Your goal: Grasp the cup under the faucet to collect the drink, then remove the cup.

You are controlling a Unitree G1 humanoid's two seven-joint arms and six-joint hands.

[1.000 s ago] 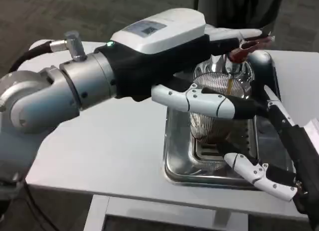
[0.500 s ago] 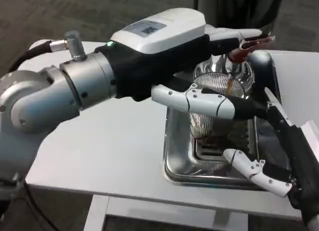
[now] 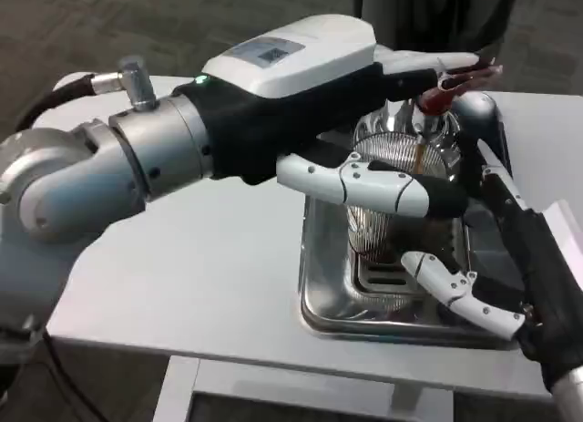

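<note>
Left hand: the left hand reaches from the left over the steel drip tray, a white finger crossing in front of the cup and another stretched past the tap lever above; it looks set on the tap lever, though its body hides the contact on the far side
Cup: the clear ribbed cup stands upright on the tray's slotted grate, directly under the faucet, with a thin brown stream falling into it and dark liquid at the bottom
Right hand: the right hand sits at the tray's right front, fingers spread and holding nothing, one white finger pointing left toward the cup's base without touching it
Change since half a second ago: the right hand has edged up and left, its lower finger now nearer the cup; the left hand and cup lie as before
Table: the white table carries the tray near its right edge
</note>
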